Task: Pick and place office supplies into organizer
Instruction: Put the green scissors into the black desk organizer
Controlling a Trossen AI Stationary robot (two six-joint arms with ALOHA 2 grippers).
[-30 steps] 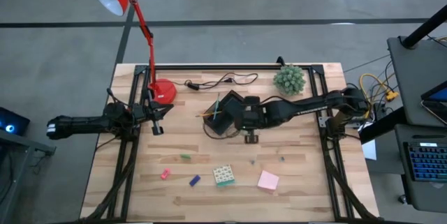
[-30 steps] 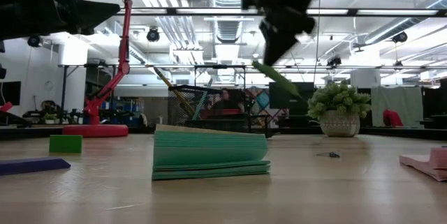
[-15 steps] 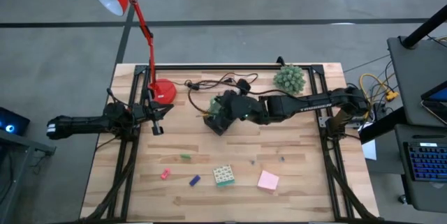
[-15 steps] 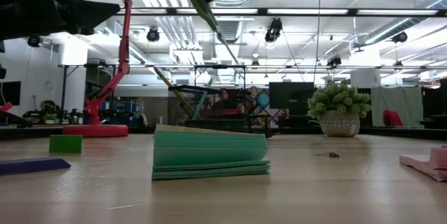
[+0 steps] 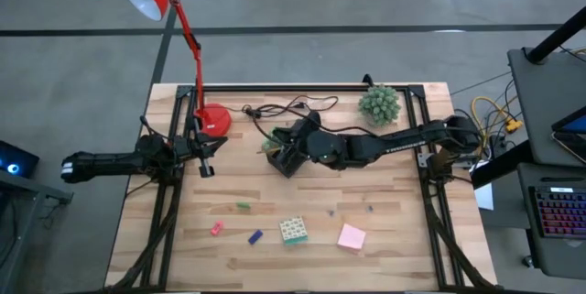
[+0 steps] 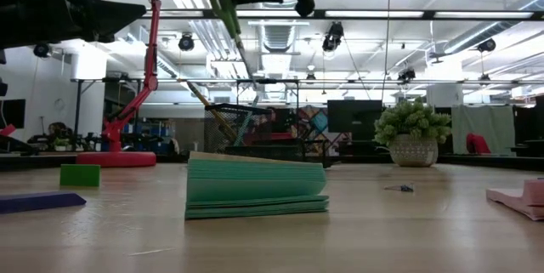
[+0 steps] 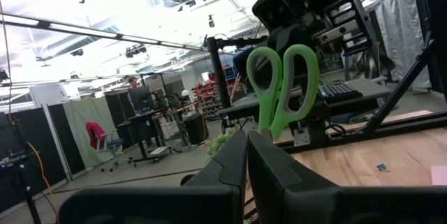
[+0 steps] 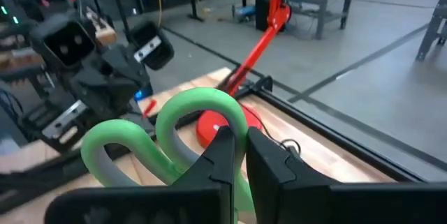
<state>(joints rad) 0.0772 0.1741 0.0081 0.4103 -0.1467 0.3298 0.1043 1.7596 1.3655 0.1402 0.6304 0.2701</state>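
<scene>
My right gripper [image 5: 291, 140] hangs over the black organizer [image 5: 287, 162] near the table's middle, shut on the green-handled scissors [image 6: 223, 5]. Their green loops [image 7: 282, 84] are up and the blades [image 6: 248, 73] point down. Whether the tips reach the organizer I cannot tell. My left gripper [image 5: 207, 158] waits shut at the left side, by the lamp. Flat on the near part of the table lie the green-white block [image 5: 293, 230], the pink pad [image 5: 352, 236] and the small red [image 5: 217, 228], blue [image 5: 255, 236] and green [image 5: 244, 205] pieces. My right gripper pinches the scissors by one green handle loop [image 8: 199, 109] between its two fingers [image 8: 222, 155]. It reaches in from the table's right. The scissors are lifted clear and stand nearly upright, handles on top, blades hanging below toward the organizer.
The red lamp's base [image 5: 212, 120] stands left of the organizer and a black cable [image 5: 291, 106] lies just beyond it. The green plant ball [image 5: 379, 103] stands at the far right. In the low view the block [image 6: 255, 186] sits nearest, with the pink pad [image 6: 518, 196] at the right.
My right gripper has moved toward the table's left and far edge, from beside the organizer to over it, and has turned. The scissors it holds swung with it: they slanted below the gripper before and now stand handles up, blades down.
</scene>
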